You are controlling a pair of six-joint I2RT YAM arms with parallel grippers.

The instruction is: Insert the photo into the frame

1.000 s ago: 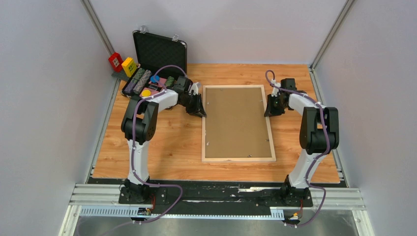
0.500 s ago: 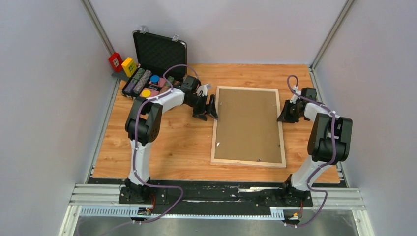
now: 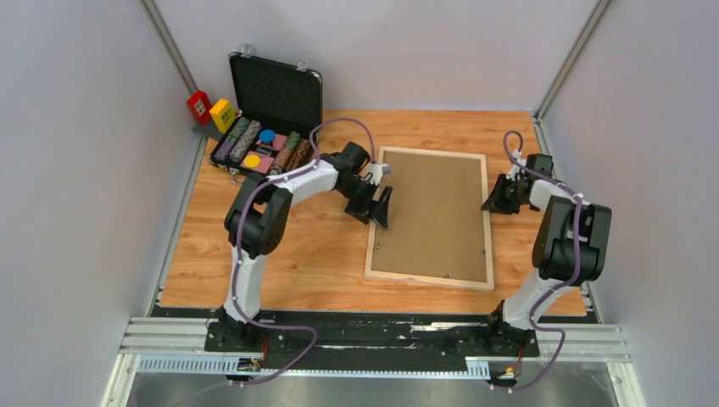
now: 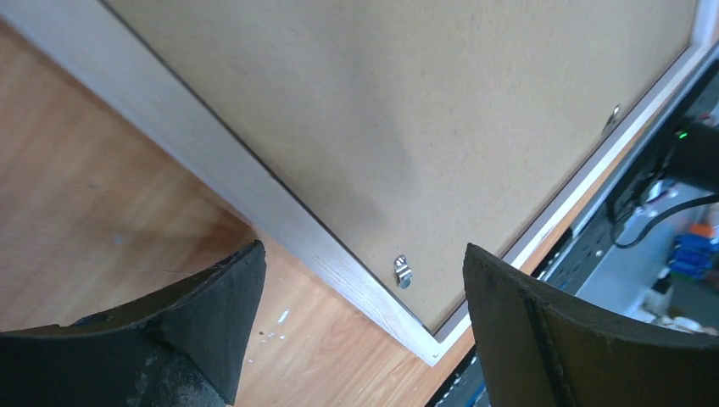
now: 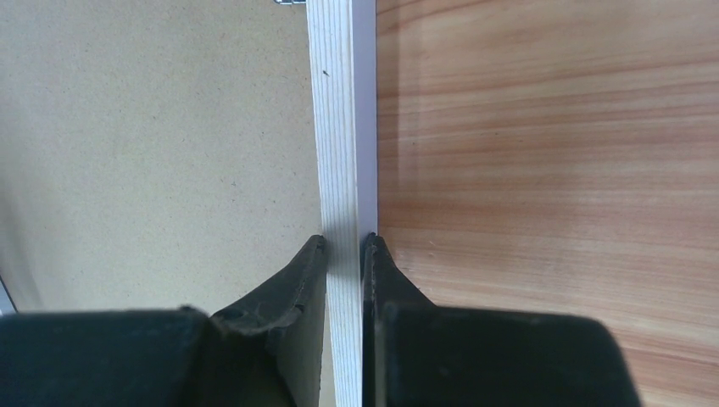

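pale grained wood frame (image 5: 343,127) around flat speckled brown backing board (image 3: 434,212)

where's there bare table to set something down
Widest bare patch: near-left table, between the left arm and the left edge of the frame. A thinner strip runs behind the frame, right of the open case. Crowded: the back-left corner around the case, and the right side, where the right jaws clamp the frame.

Top view high, looking down; both wrist views close on frame (image 5: 339,127).
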